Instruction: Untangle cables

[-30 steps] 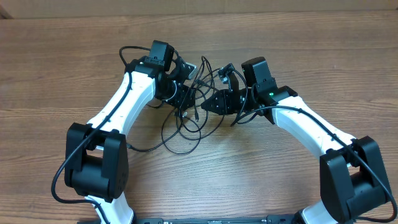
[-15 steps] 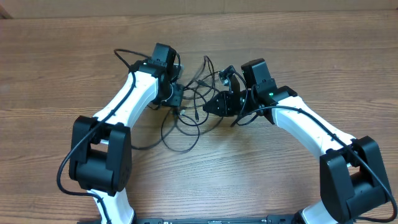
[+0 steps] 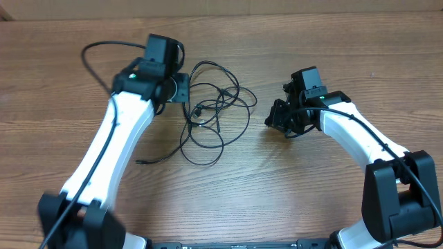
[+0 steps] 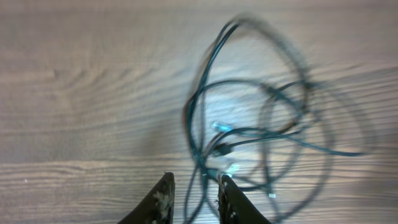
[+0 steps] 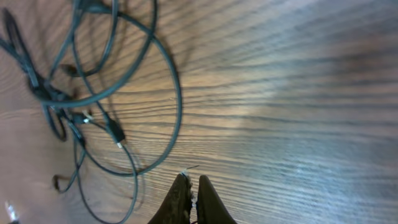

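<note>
Though spread into loose loops, reads as one tangle of cables (image 3: 214, 111) lying flat on the bench (image 3: 291, 187). Sits just ahead of the left fingers (image 4: 163, 196) and slightly to their right, with strands trailing back on the bench far below the gap between them. Lies well apart from the right fingers (image 5: 183, 199), up and off to their left.

Left fingers: apart by a narrow gap. Strands seen through that gap lie far below it, so not pinched. Right fingers: pressed together, nothing between them, tips close over bare wood.

Handling, judged: thin, very light, fairly limp, some spring to hold a rounded loop. Likely to drag the whole bunch when pulling any single strand. Smooth jacket, so likely to slide through a soft pinch. Not fragile, though a hard yank could cinch the crossings near the middle.

Best hold, judged: right behind a plug (image 5: 117, 135), where the stiffer body gives a stop against slipping. Second choice: an outer loop clear of the crossings. Better avoided: the dense centre, too many strands to catch only one.
</note>
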Controlling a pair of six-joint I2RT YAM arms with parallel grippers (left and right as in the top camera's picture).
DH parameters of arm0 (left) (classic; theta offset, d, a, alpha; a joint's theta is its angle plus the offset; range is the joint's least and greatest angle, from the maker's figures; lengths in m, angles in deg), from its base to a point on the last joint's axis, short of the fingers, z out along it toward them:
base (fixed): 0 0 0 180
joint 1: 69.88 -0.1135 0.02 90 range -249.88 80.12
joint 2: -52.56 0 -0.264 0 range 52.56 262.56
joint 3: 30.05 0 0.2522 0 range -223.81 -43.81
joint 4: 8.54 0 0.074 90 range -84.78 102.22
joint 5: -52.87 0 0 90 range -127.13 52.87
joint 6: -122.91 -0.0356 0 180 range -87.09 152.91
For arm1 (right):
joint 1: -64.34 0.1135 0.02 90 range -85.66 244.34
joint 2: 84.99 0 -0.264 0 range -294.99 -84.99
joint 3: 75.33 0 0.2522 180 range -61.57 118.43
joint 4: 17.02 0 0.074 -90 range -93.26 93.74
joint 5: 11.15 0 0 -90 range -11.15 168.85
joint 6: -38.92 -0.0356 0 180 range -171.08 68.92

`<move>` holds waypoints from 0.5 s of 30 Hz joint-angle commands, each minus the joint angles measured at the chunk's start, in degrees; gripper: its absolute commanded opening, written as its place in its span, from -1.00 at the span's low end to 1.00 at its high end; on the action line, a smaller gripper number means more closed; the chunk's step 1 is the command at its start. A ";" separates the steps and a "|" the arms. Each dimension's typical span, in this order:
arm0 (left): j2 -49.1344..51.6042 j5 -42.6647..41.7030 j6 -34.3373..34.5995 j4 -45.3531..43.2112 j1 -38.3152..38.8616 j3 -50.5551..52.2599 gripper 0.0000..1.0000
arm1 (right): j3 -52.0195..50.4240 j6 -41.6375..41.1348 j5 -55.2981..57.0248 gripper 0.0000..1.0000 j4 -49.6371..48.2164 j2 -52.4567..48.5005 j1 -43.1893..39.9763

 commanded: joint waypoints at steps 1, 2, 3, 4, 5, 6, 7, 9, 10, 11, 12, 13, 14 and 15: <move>-1.81 -3.30 0.13 0.90 0.15 -0.92 -0.38 | 2.16 4.31 -4.33 -0.92 0.66 0.85 -0.13; -1.62 -3.28 0.13 1.14 0.15 -0.90 -0.35 | 2.64 4.33 -4.11 -0.92 1.09 1.07 -0.13; -0.72 -3.23 0.13 1.27 0.13 -0.74 -0.19 | 3.80 5.38 -4.00 -0.92 1.81 1.73 -0.15; 0.17 -3.26 0.20 1.22 0.04 -0.66 -0.10 | 4.50 5.57 -3.54 -0.91 2.14 2.23 -0.20; 0.92 -3.26 0.20 1.20 -0.02 -0.63 -0.05 | 4.81 5.55 -3.06 -0.85 2.27 2.45 -0.20; 2.84 -3.21 0.17 0.98 -0.02 -0.63 0.04 | 5.16 5.55 -2.64 -0.56 2.27 2.86 -0.20; 4.04 -3.26 0.20 0.76 -0.09 -0.63 0.07 | 5.16 5.55 -2.71 -0.47 2.25 2.86 -0.20; 8.46 -2.95 0.39 0.28 -0.50 -0.63 0.11 | 5.14 5.60 -2.47 -0.37 3.10 2.82 -0.17; 10.01 -2.47 1.18 0.28 -0.83 -0.63 0.11 | 5.14 5.57 -2.05 -0.33 3.67 2.82 -0.17; 11.69 -1.53 3.21 0.35 -1.40 -0.63 0.09 | 5.14 5.57 -1.70 -0.30 4.28 2.82 -0.17; 12.70 -1.33 4.22 0.33 -1.84 -0.63 0.07 | 5.14 5.60 -1.62 -0.29 4.72 2.82 -0.17; 14.47 -1.33 5.38 -0.07 -2.67 -0.63 0.02 | 5.14 5.60 -1.62 -0.28 5.16 2.80 -0.17; 15.26 -1.36 5.81 -0.35 -3.02 -0.63 -0.01 | 5.14 5.60 -1.62 -0.28 5.22 2.80 -0.17; 16.59 -1.38 6.01 -0.92 -3.41 -0.63 -0.04 | 5.14 5.79 -1.62 -0.28 5.29 2.80 -0.17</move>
